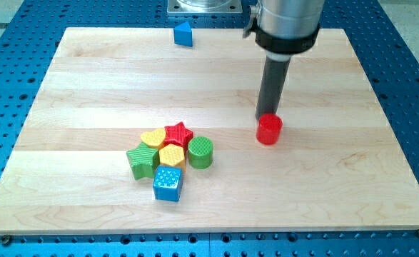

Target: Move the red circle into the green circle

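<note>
The red circle (269, 130) is a short red cylinder standing right of the board's middle. My tip (265, 117) sits right behind it, at its upper-left edge, touching or nearly touching it. The green circle (200, 152) is a green cylinder at the right end of a cluster of blocks, roughly a hundred pixels to the left of the red circle and slightly lower in the view.
The cluster holds a red star (178, 133), a yellow block (153, 138), a yellow hexagon (172, 156), a green star (143, 160) and a blue cube (168, 183). A blue triangle (184, 33) lies at the wooden board's (88, 86) top edge.
</note>
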